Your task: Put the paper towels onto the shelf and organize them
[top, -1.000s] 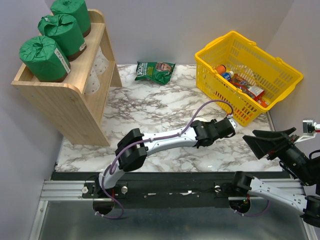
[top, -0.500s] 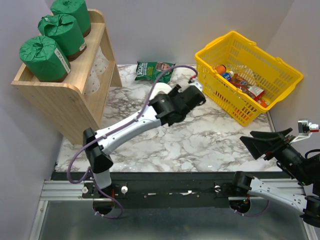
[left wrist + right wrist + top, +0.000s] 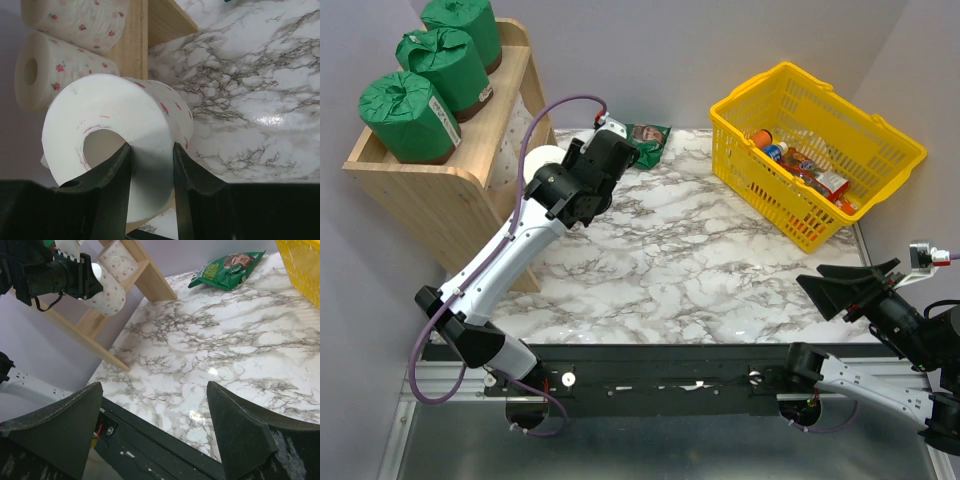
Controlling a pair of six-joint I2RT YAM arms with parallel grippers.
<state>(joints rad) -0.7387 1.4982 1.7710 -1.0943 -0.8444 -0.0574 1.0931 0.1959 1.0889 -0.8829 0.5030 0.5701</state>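
paper towel roll (image 3: 150, 115) held beside the wooden shelf (image 3: 440, 200)

the roll is white, printed with small red flowers. the left gripper (image 3: 150, 150) pinches its wall, one finger inside the hollow core and the other outside, the jaws closed partway on it. the roll hangs just beside the shelf's lower tier, where two matching white rolls (image 3: 65, 70) lie. three green-wrapped rolls (image 3: 408, 115) stand in the top tray. the right gripper (image 3: 154, 387) hovers over the marble table (image 3: 700, 270) at the near right, its jaws spread wide, gripping nothing.
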